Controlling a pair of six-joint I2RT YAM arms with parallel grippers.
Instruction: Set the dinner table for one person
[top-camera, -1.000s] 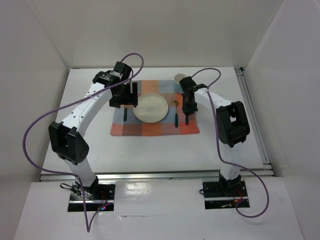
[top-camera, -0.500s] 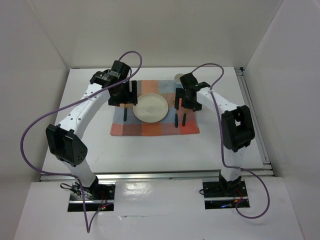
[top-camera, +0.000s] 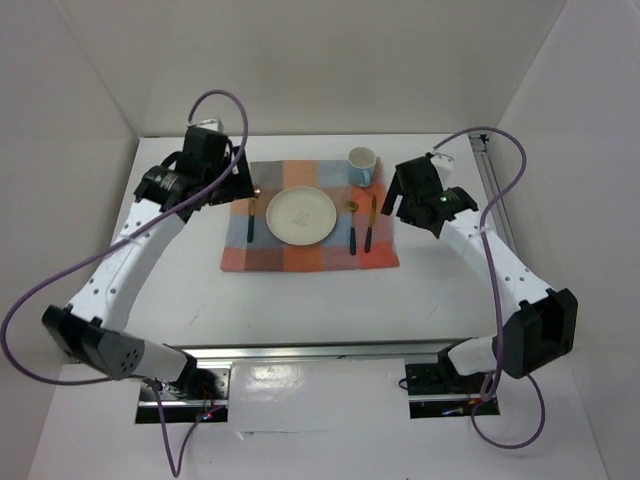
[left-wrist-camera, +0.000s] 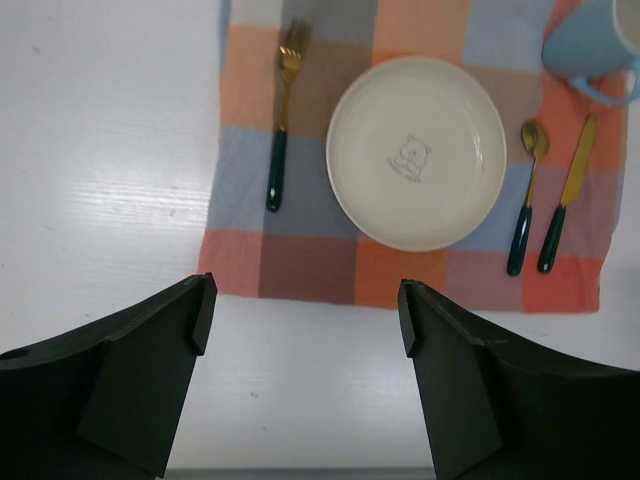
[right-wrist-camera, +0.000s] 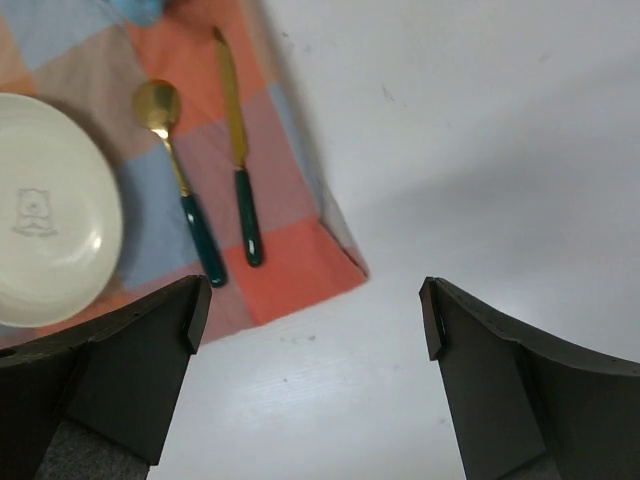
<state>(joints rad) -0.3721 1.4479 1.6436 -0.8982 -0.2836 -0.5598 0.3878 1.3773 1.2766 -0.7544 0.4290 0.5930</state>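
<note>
On the white dinner table (top-camera: 180, 290) lies a checked cloth (top-camera: 310, 255) with a cream plate (top-camera: 301, 214) at its middle. A gold fork with a green handle (top-camera: 250, 222) lies left of the plate. A spoon (top-camera: 352, 228) and a knife (top-camera: 370, 225) lie side by side on its right, and a blue cup (top-camera: 362, 165) stands behind them. My left gripper (top-camera: 232, 185) hovers open and empty above the cloth's left edge. My right gripper (top-camera: 400, 195) hovers open and empty just right of the cloth. The left wrist view shows the fork (left-wrist-camera: 280, 130), plate (left-wrist-camera: 417, 150), spoon (left-wrist-camera: 525, 200) and knife (left-wrist-camera: 565, 205).
White walls enclose the table on three sides. A silver rail (top-camera: 310, 350) runs along the near edge, and another rail (top-camera: 505, 240) runs down the right side. Purple cables loop above both arms. In the right wrist view the cloth's corner (right-wrist-camera: 335, 265) lies ahead of bare tabletop.
My right gripper opened, left the knife lying beside the spoon, and drew back up and to the right. My left gripper pulled back to the left, away from the fork.
</note>
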